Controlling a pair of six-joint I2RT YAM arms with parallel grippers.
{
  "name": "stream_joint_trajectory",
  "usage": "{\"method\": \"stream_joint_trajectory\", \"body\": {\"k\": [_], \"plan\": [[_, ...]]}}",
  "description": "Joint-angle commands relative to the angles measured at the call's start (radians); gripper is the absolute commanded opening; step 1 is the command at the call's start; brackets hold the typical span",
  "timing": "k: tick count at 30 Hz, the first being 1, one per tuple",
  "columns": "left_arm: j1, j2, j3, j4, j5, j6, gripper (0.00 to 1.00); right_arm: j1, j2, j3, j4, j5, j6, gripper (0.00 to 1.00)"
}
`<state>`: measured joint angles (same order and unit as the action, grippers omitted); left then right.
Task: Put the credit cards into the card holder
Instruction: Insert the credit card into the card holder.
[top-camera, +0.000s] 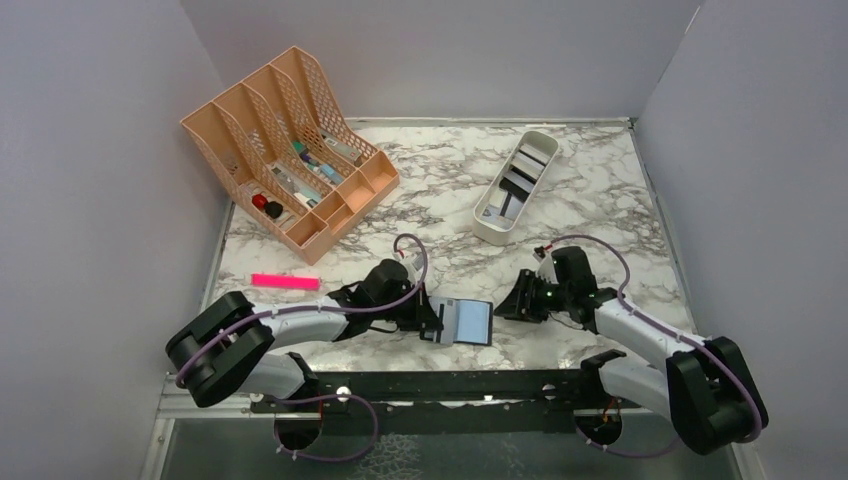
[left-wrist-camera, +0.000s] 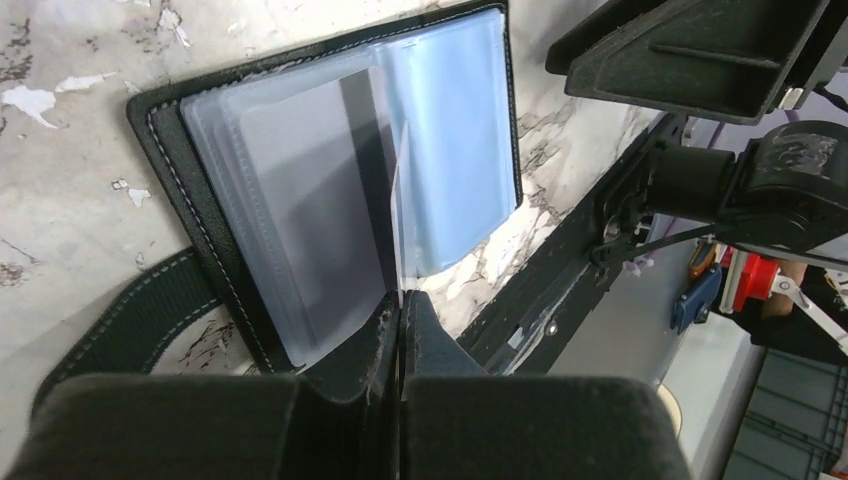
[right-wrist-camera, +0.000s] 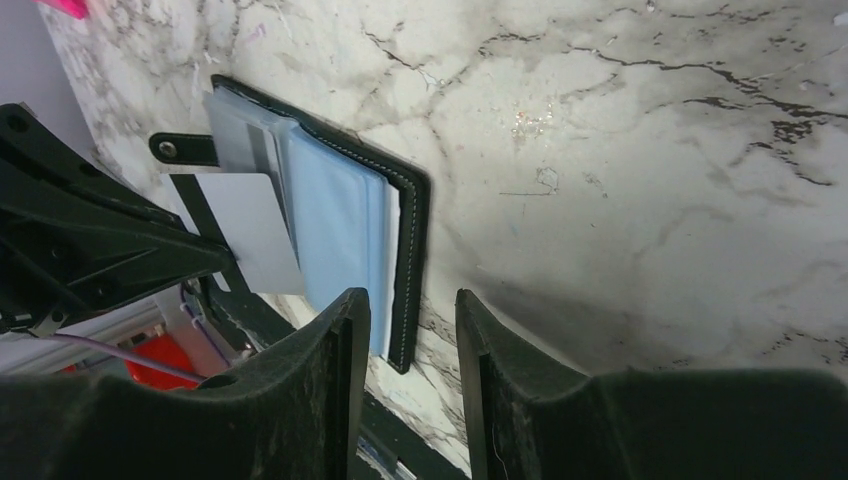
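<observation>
Black stitched card holder (top-camera: 468, 322) lies open, pages up, by the table's (top-camera: 420, 190) near edge. Its spine points at the left gripper (left-wrist-camera: 400, 300), whose fingers are closed on a white card with a black stripe, holding it on edge. The right gripper (right-wrist-camera: 410, 330) hovers half-spread and empty just beside the holder. The other credit cards (top-camera: 517, 180) sit in a white tray (top-camera: 493, 236) toward the far right corner, its long axis diagonal. The step looks like bringing a card to the holder; next, the right arm must move in to the holder's edge.

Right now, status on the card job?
Left gripper shut on a white card with a black stripe. Right gripper open, empty. Other credit cards in white tray. Nothing blocking.
</observation>
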<state>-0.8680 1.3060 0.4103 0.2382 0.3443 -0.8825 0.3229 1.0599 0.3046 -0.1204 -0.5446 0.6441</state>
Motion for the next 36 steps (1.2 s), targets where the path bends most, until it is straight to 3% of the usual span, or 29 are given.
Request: {"method": "stream_joint_trajectory", "body": {"k": [1, 4, 13, 21, 36], "plan": [[-0.005, 0.028, 0.018, 0.055, 0.031, -0.017, 0.00, 0.031, 0.053, 0.043, -0.021, 0.030, -0.049, 0.40], [-0.004, 0.029, 0.007, 0.070, 0.029, -0.044, 0.00, 0.075, 0.075, 0.079, -0.071, 0.104, -0.056, 0.40], [-0.002, 0.040, -0.004, 0.092, 0.014, -0.097, 0.00, 0.127, 0.111, 0.093, -0.013, 0.103, -0.017, 0.39], [0.003, 0.038, -0.002, 0.098, 0.015, -0.133, 0.00, 0.169, 0.191, 0.073, 0.029, 0.117, -0.022, 0.32], [0.053, 0.049, -0.007, 0.084, 0.026, -0.112, 0.00, 0.202, 0.226, 0.099, -0.040, 0.239, -0.042, 0.16]]}}
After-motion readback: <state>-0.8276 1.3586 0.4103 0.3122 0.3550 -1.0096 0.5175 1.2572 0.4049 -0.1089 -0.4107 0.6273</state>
